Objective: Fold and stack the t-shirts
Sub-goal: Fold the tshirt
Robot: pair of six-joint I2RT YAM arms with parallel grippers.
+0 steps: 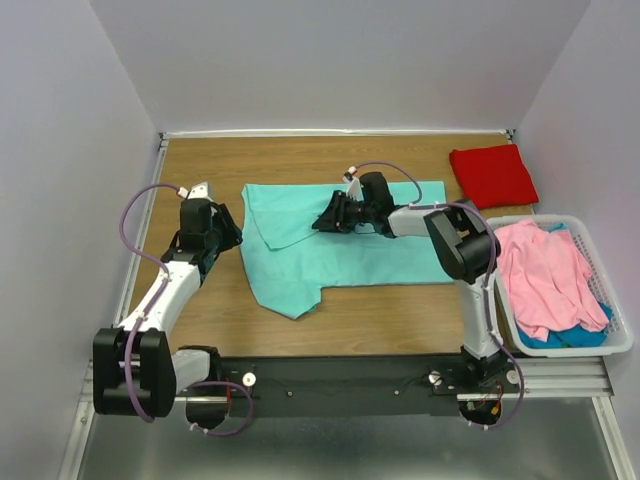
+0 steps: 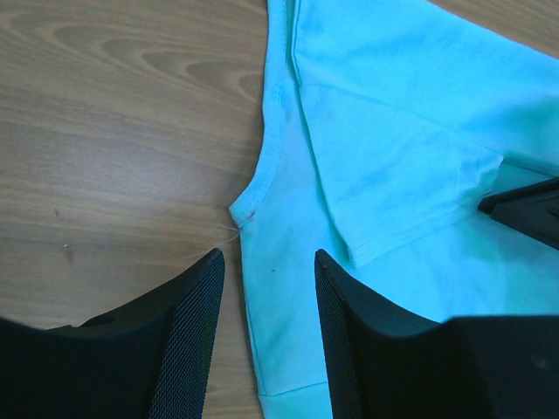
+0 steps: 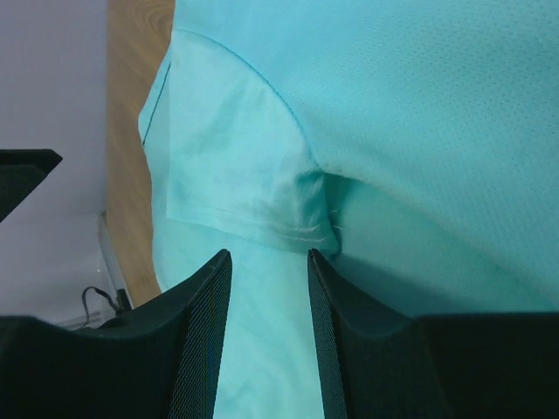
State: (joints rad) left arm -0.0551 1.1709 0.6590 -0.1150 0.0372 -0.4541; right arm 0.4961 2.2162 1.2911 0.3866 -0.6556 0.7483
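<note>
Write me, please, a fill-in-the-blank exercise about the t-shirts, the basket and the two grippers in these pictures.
1. The folded t-shirt in the far right corner of the table is ____.
2. In the white basket, the top t-shirt is ____.
3. At the aqua t-shirt, the left gripper and the right gripper both hold nothing, and their jaws are ____.

Missing words: red; pink; open.

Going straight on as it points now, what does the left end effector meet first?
Probably the aqua t-shirt, at its edge beside the folded sleeve; the left end effector hangs above it, depth unclear.
</note>
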